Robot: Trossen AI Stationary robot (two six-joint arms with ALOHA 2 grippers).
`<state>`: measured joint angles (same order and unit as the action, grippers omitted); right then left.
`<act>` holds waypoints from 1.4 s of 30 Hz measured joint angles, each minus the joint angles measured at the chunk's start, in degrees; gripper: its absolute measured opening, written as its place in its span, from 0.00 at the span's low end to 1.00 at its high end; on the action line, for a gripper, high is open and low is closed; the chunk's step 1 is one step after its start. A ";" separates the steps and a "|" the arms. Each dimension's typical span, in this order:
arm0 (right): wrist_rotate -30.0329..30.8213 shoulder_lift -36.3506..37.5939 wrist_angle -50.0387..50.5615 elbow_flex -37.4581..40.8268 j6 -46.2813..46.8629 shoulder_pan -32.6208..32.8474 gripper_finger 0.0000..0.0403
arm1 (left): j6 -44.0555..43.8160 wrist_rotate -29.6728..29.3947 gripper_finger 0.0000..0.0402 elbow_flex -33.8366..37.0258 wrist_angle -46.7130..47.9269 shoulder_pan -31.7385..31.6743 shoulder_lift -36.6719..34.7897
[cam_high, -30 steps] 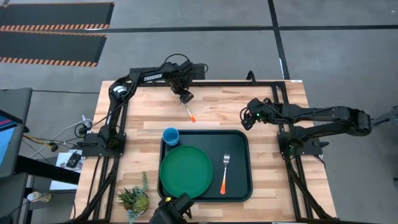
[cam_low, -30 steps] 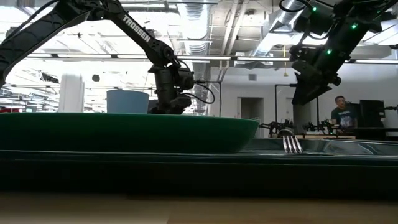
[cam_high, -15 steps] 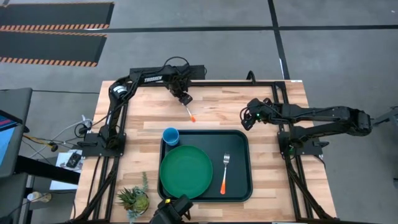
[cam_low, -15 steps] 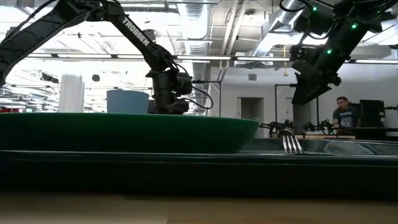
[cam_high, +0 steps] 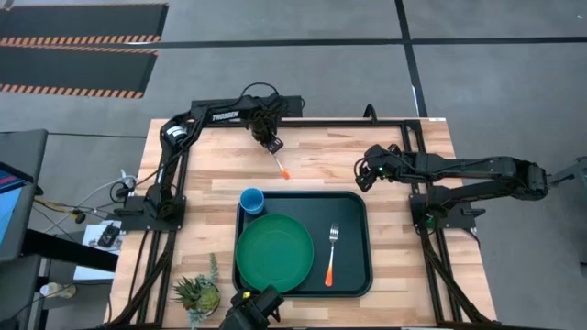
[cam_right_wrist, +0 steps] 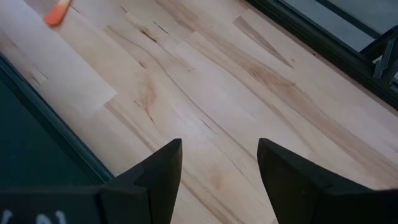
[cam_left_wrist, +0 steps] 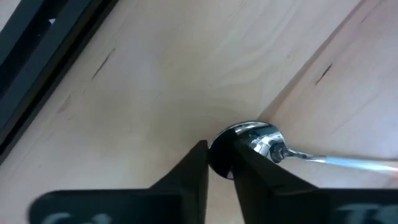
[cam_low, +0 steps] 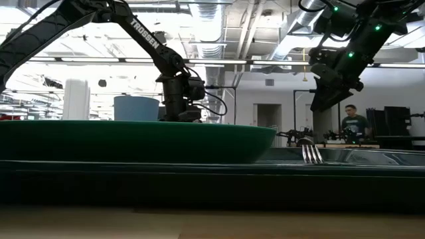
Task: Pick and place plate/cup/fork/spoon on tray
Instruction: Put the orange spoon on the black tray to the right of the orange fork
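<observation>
High view: left gripper (cam_high: 271,146) has been lowered at far worktop (cam_high: 321,165), jaws narrowed around silver oval bowl of orange-handled spoon (cam_high: 280,166); lift to dark-green rectangular tray (cam_high: 353,247) judged next. Right gripper (cam_high: 361,174) idle, jaws wide.

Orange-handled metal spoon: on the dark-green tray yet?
No, the orange-handled metal spoon lies on the wooden table beyond the dark-green tray, bowl between the left gripper fingers.

Pale, matt wooden table (cam_high: 385,147); glossy polished metal bowl of the spoon (cam_left_wrist: 261,140); smooth, glossy green plastic plate (cam_high: 273,254) and tray (cam_high: 353,243).
</observation>
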<state>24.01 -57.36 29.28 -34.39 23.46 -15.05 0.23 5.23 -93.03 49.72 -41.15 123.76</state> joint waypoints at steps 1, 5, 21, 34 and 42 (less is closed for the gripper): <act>0.00 0.00 -0.02 0.00 0.00 0.00 0.58 | -0.02 0.25 0.09 -0.02 -0.05 0.00 -0.01; 0.02 0.00 -0.01 0.00 0.00 0.00 0.58 | -0.46 0.57 0.02 -0.15 -0.55 0.00 -0.20; 0.34 0.00 -0.60 0.00 -0.04 -0.63 0.58 | -10.62 0.61 0.00 0.15 -5.98 2.20 -2.52; -4.46 11.97 1.28 -3.57 -0.96 -4.79 0.58 | -25.71 1.76 0.00 0.07 -24.71 15.26 -11.72; -4.51 23.91 7.39 -10.82 -4.43 -5.01 0.58 | -27.65 -0.48 0.00 0.57 -39.17 28.74 -11.13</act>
<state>19.50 -33.45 36.67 -45.21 19.03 -20.05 -27.42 4.75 -92.47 10.54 -12.41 112.64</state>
